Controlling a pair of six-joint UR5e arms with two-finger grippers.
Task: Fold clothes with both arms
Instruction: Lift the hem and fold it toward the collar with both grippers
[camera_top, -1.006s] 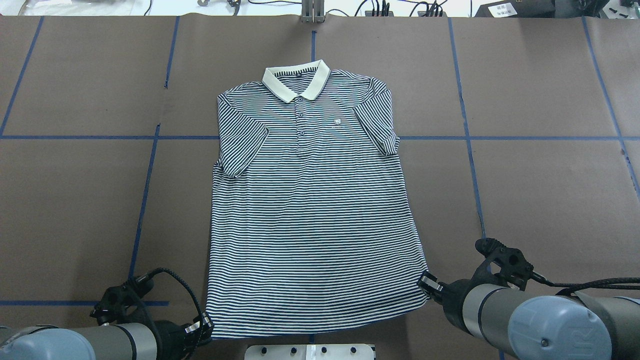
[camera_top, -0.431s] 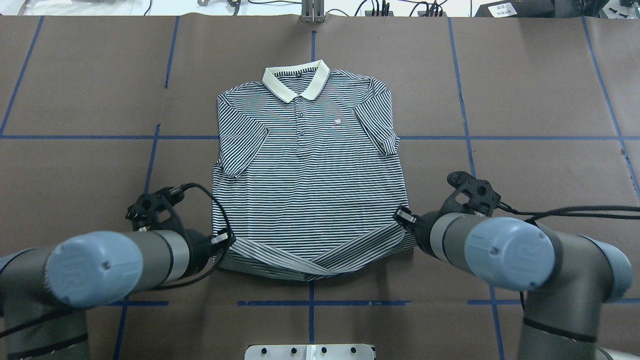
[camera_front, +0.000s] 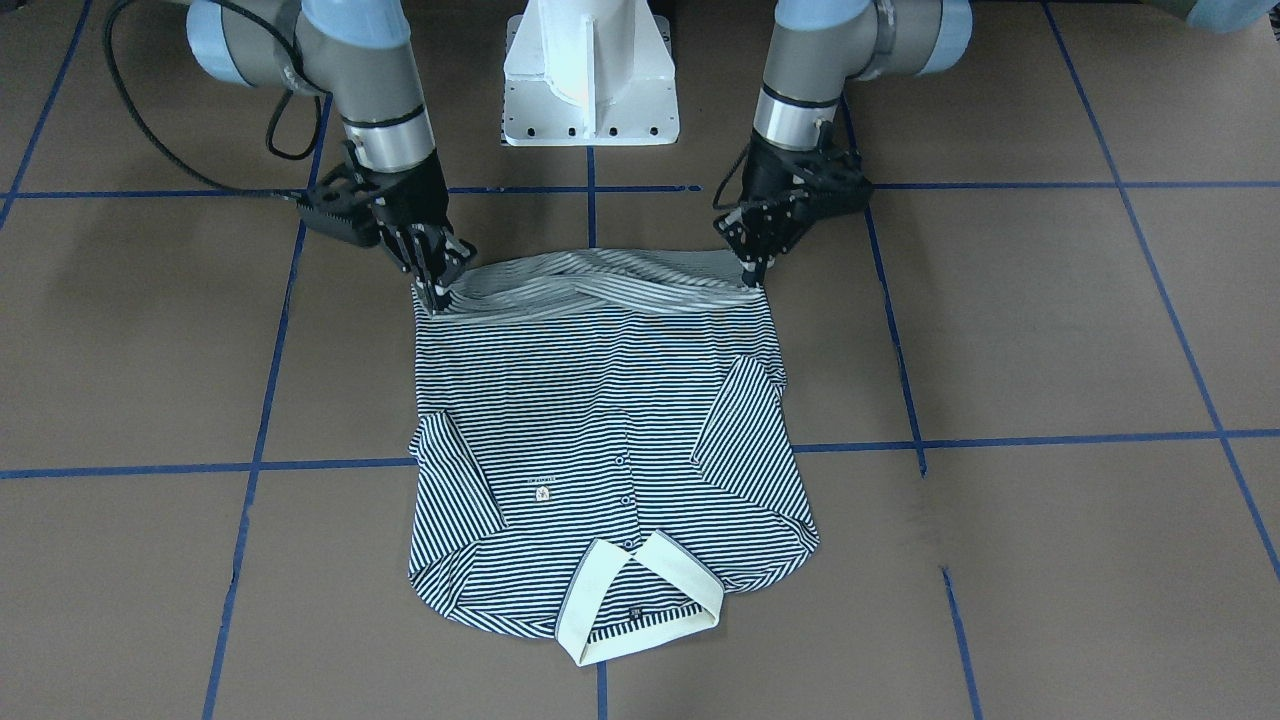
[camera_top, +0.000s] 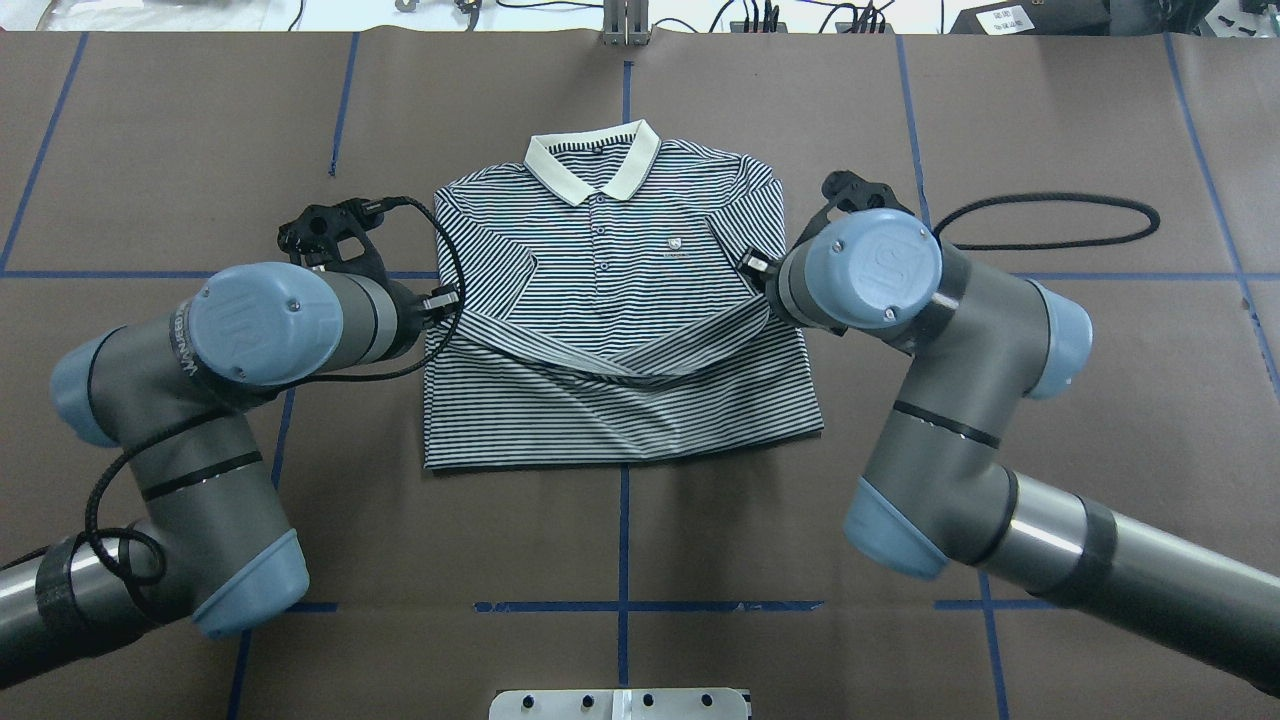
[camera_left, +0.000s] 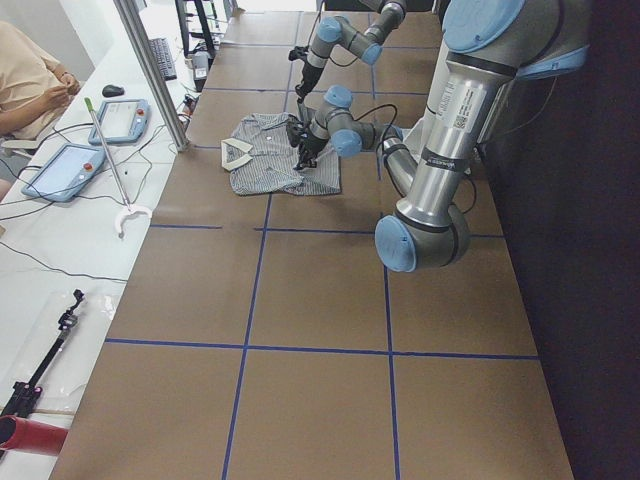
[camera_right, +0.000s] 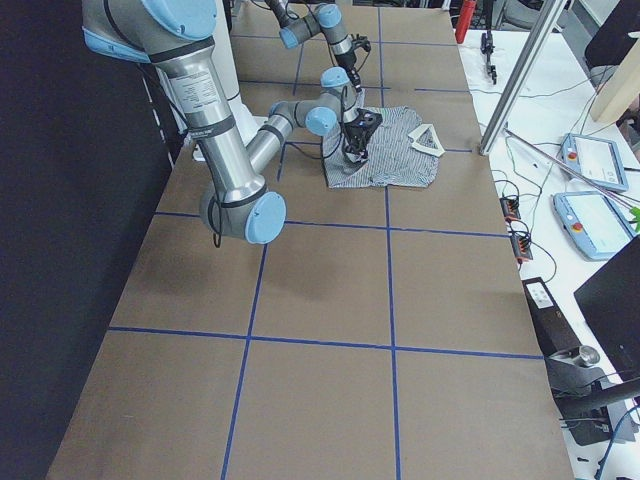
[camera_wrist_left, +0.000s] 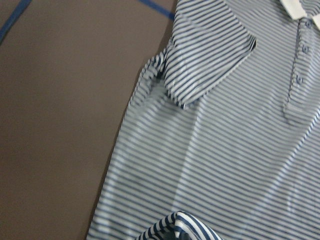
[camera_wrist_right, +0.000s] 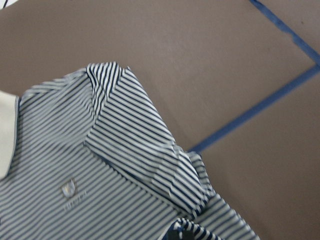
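The striped polo shirt (camera_top: 620, 250) lies face up on the brown table, its cream collar (camera_top: 592, 166) at the far side. Its lower part is doubled over, and the pale inside of the hem (camera_top: 610, 365) sags between the two arms. My left gripper (camera_top: 447, 300) is shut on the hem's left corner, beside the left sleeve. My right gripper (camera_top: 753, 267) is shut on the right corner by the right sleeve. From the front, the left gripper (camera_front: 752, 272) and right gripper (camera_front: 436, 292) hold the raised hem edge (camera_front: 590, 285) slightly above the shirt (camera_front: 600, 400). Both wrist views show a sleeve (camera_wrist_left: 210, 55) (camera_wrist_right: 140, 140).
Blue tape lines (camera_top: 622, 540) cross the brown table cover. The white pedestal base (camera_front: 590, 70) stands at the near edge. A black cable (camera_top: 1050, 220) loops right of the shirt. A person (camera_left: 30, 80) sits at a side table with tablets (camera_left: 70, 170) beyond the far edge.
Both arms have swept forward from the near edge towards the collar, carrying the hem corners. The fold line has moved up, and the shirt now reads much shorter.
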